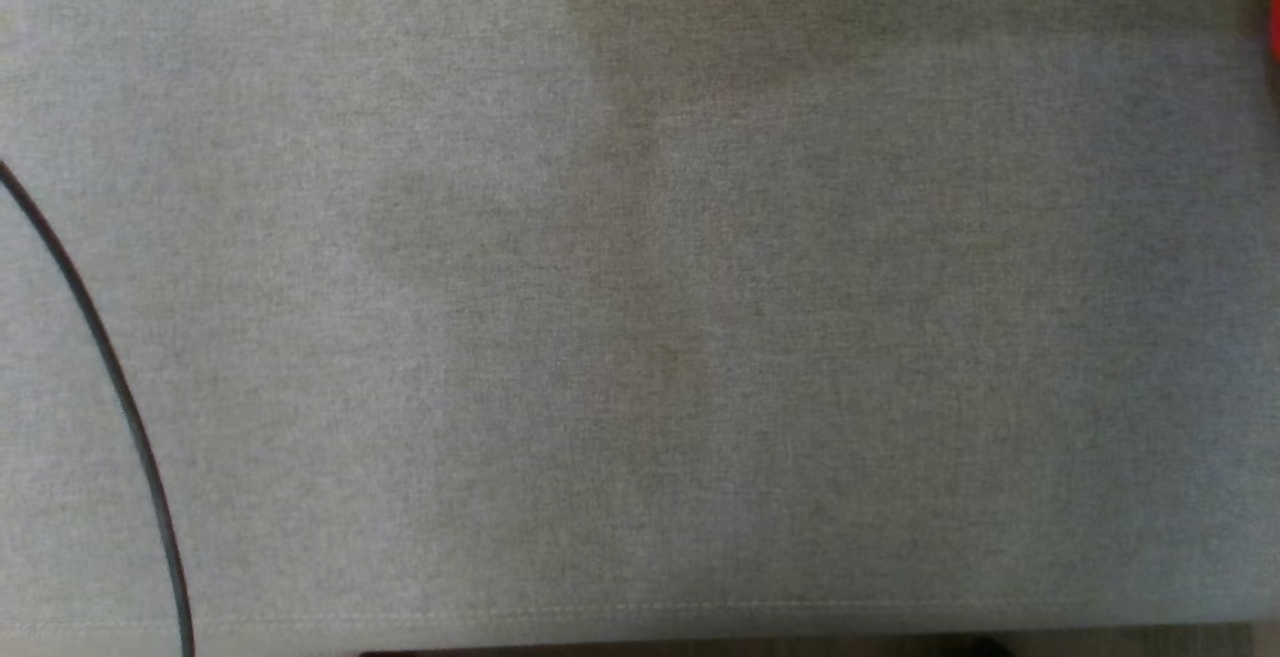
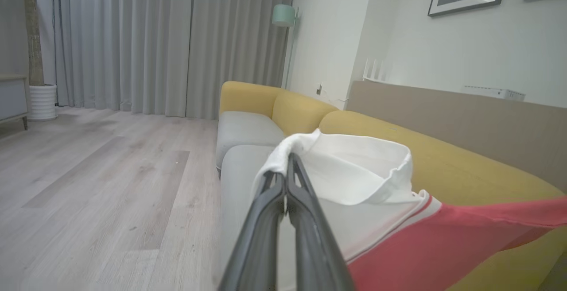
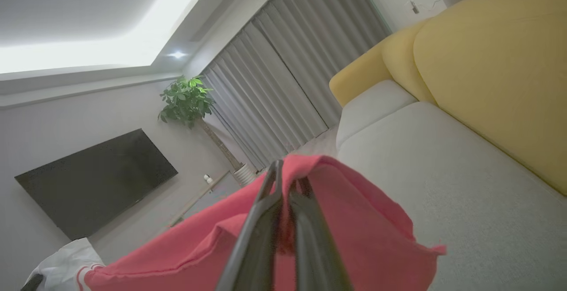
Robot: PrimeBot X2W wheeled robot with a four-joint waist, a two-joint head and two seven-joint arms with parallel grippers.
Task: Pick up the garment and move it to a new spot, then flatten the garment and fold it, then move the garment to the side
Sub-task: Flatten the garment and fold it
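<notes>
Hanging above the grey sofa seat [image 1: 640, 297], the garment [image 2: 443, 238] is held stretched: its white end [image 2: 354, 167] is clenched by the left gripper [image 2: 287, 162], a red edge [image 3: 354, 220] by the right gripper [image 3: 283, 171], seemingly so that it can be laid flat.
</notes>
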